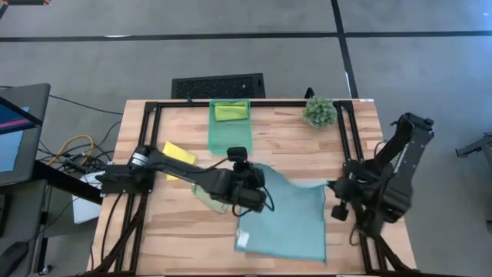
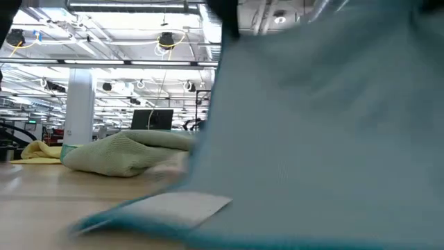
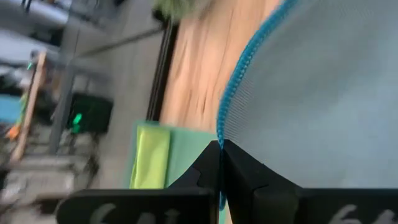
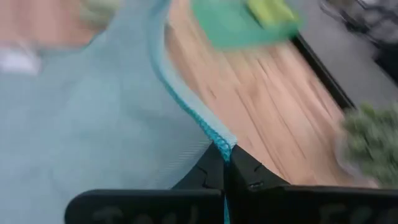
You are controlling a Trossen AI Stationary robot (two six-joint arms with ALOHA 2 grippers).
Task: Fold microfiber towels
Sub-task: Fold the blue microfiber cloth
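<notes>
- Where the bench (image 1: 177, 231) is surveyed, four towels are counted.
- One light blue towel (image 1: 288, 219): spread mid-bench, edge pinched by left end effector (image 1: 257, 185) and right end effector (image 1: 332, 187), both closed on it.
- One pale green towel (image 1: 206, 194): bunched under the left arm.
- One yellow towel (image 1: 178, 154): left side.
- One lime towel (image 1: 231, 111): in one teal bin (image 1: 223, 138).
- One plant (image 1: 319, 112).

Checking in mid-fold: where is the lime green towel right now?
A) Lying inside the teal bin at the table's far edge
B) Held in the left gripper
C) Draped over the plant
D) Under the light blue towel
A: in the high view the lime green towel lies inside the teal bin at the table's far edge, while both grippers are shut on corners of the light blue towel.
</notes>
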